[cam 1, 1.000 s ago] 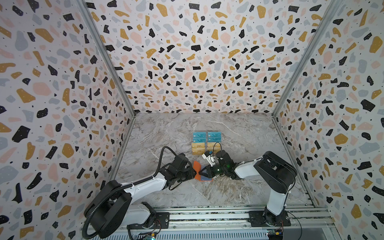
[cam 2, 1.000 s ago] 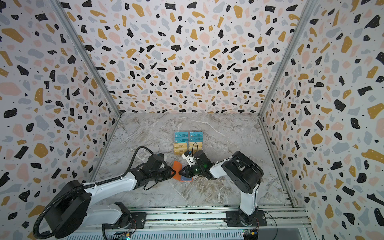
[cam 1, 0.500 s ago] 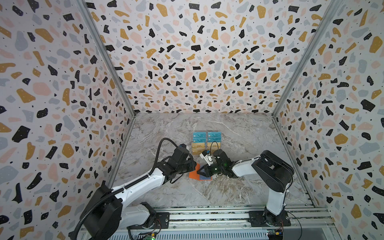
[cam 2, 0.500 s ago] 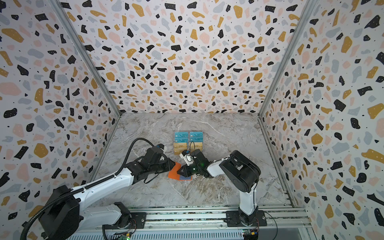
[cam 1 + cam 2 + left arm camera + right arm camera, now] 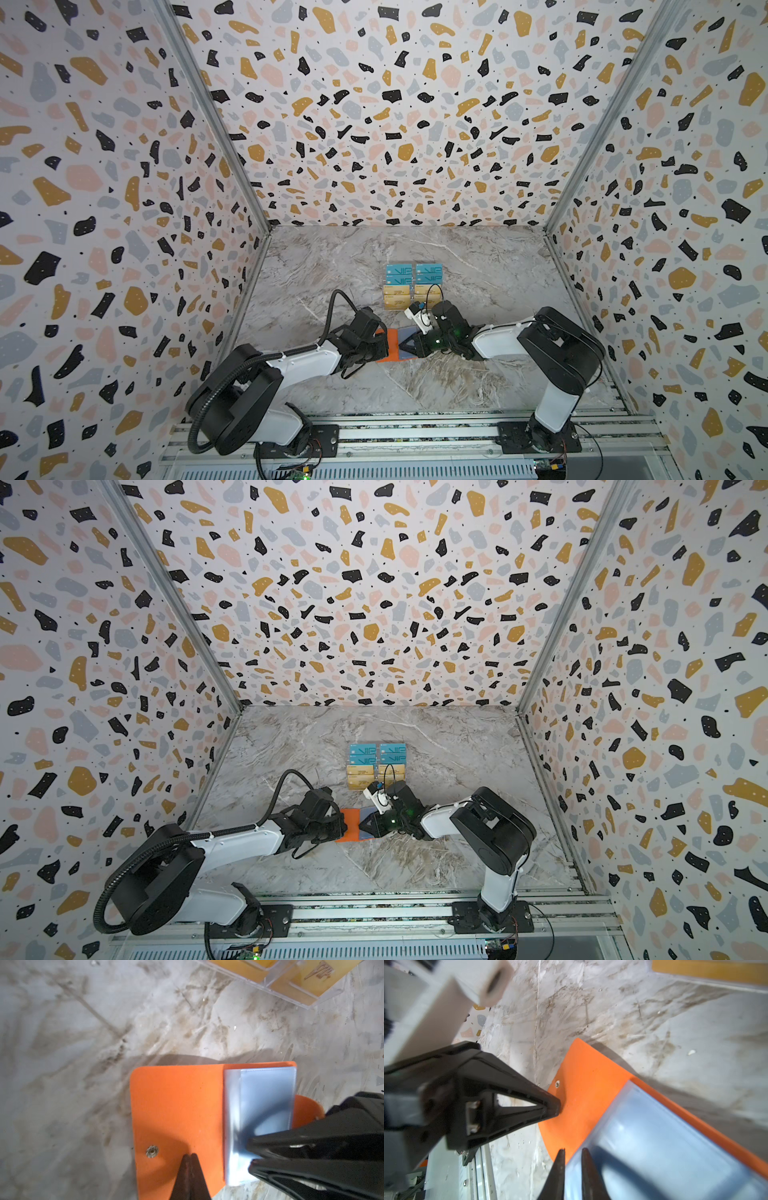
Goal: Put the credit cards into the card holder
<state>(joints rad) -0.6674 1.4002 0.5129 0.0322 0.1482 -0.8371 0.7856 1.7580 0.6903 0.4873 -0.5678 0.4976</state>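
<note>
Card holder [image 5: 176, 1105] lies open on the desk [image 5: 478, 270], near the front, at 6 o'clock of the clear rack [image 5: 280, 987]. Its orange cover is folded out toward 9 o'clock, snap [image 5: 152, 1151] showing.

Left tool [image 5: 189, 1157] has just closed: tips pressed together and set down on the cover by the snap. It looks like pinning, not pinching. Right tool [image 5: 573, 1151], reaching in from 3 o'clock, is part open at the edge of the clear sleeves [image 5: 259, 1095].

So the holder's braced open on the cover side, prob. ready for loading. But the credit cards [image 5: 397, 297] all sit in the rack at 12 o'clock, below the teal ones [image 5: 413, 274], and no sleeve is filled yet.

Vs a sec ago: the left tool was spread then and only slivers of orange showed. Half a sec ago that tool sat up nearer 11 o'clock. Right tool's the same throughout.
</note>
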